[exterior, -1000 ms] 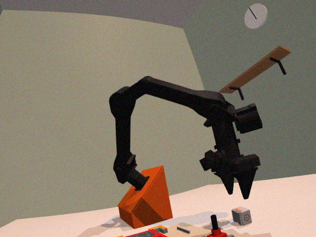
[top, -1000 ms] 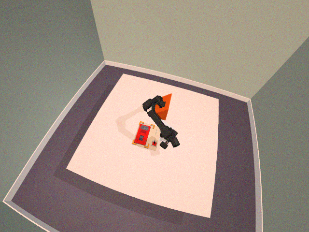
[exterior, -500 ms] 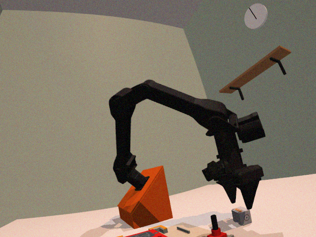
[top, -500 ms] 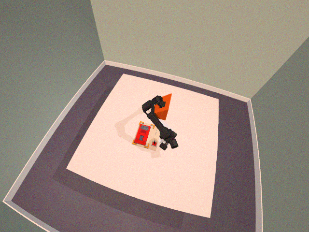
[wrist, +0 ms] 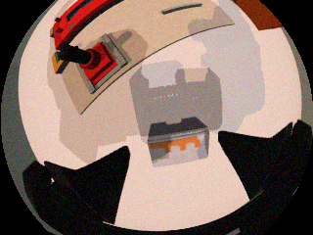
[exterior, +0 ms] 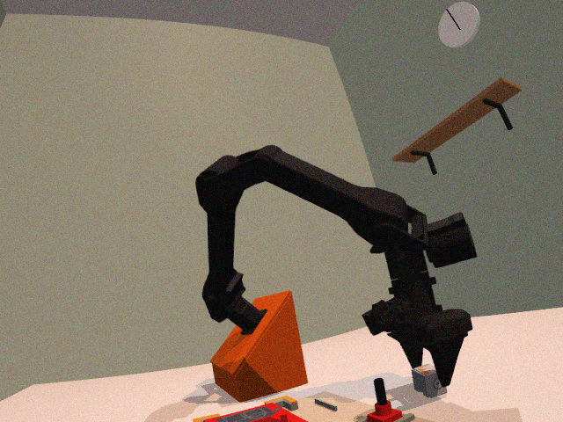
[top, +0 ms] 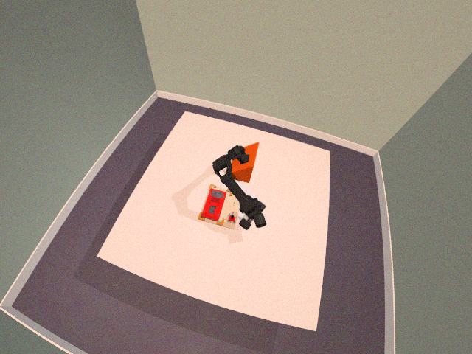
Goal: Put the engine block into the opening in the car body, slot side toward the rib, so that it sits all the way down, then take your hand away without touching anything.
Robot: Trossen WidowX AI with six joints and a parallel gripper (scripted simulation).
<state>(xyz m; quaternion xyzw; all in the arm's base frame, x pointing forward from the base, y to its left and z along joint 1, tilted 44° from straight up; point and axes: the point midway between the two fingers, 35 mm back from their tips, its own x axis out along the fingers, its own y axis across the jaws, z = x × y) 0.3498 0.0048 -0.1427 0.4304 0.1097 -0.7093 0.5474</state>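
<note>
The engine block (exterior: 423, 382) (wrist: 178, 143), a small grey block with an orange pattern on top, stands on the white table beside the beige board. In the wrist view its dark side faces the board. My gripper (exterior: 432, 375) (wrist: 175, 144) is open and low over the block, with a fingertip on either side of it and nothing gripped. One finger hides part of the block in the exterior view. The red car body (top: 214, 204) (exterior: 254, 415) (wrist: 83, 17) lies on the board; its dark patches are too small to tell opening and rib apart.
The beige board (top: 228, 207) (exterior: 350, 403) (wrist: 152, 36) has orange corner brackets and a thin grey bar (exterior: 325, 403) (wrist: 182, 9). A red piece with an upright black post (top: 231, 217) (exterior: 379, 391) (wrist: 75, 55) stands near the block. An orange wedge (exterior: 277, 359) (wrist: 259, 16) sits at the arm's base.
</note>
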